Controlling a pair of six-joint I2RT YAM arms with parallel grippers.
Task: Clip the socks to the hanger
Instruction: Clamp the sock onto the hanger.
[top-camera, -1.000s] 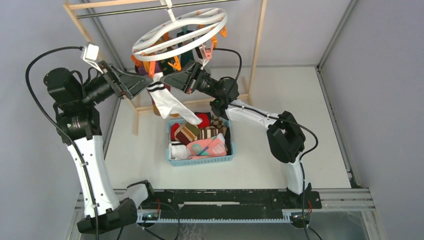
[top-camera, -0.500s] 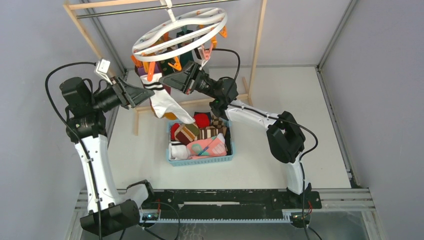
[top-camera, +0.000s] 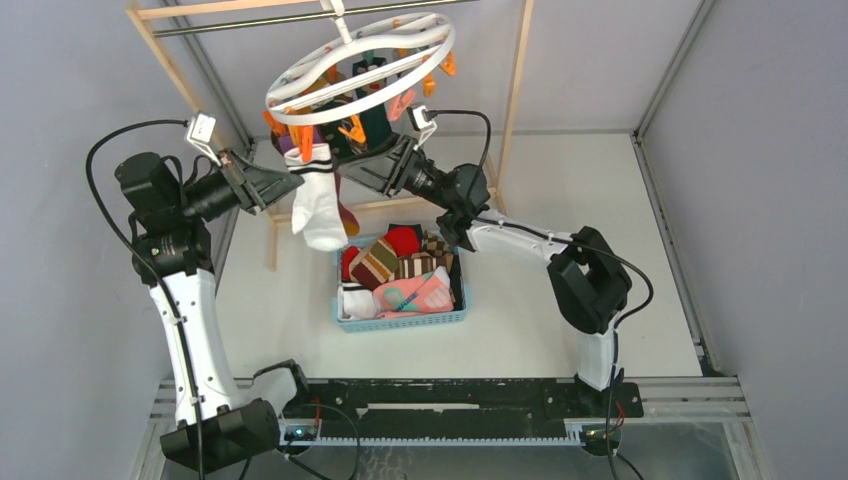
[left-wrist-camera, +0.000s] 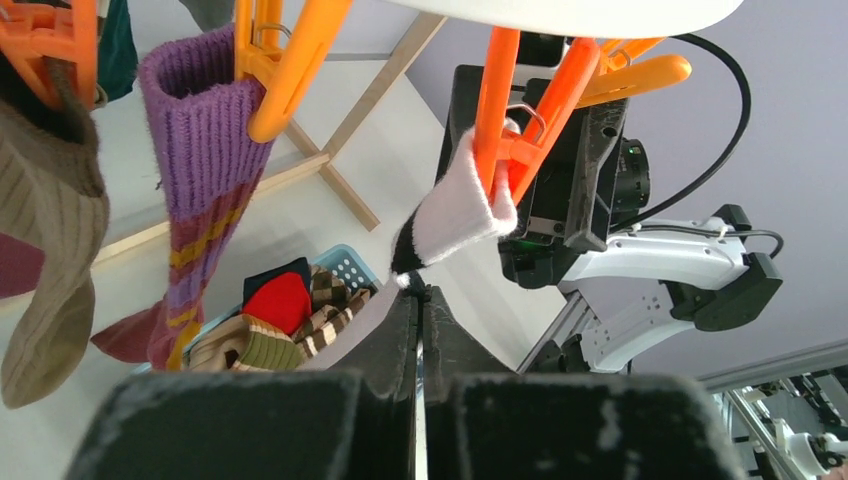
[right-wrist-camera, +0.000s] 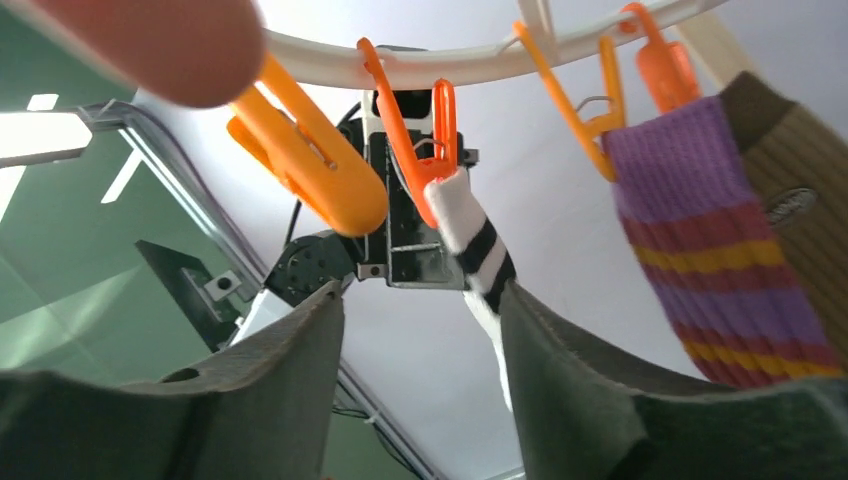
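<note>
Socks (top-camera: 400, 268) for clipping filled the blue basket (top-camera: 400, 322) below my pincers. 1 white banded sock (left-wrist-camera: 460, 215) hung clipped on the hanger (left-wrist-camera: 560, 12), its edge in my clenched left pincer (left-wrist-camera: 420, 300); my right pincer (right-wrist-camera: 420, 295) gaped.

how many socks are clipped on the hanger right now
4 can be made out on the hanger: white banded sock, purple striped sock beside it, brown ribbed sock next along, dark teal sock behind. More may be hidden behind these.

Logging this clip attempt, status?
Left jaws shut on white banded sock; right jaws open. Sock hangs from orange clip on hanger. Nothing blocking.
</note>
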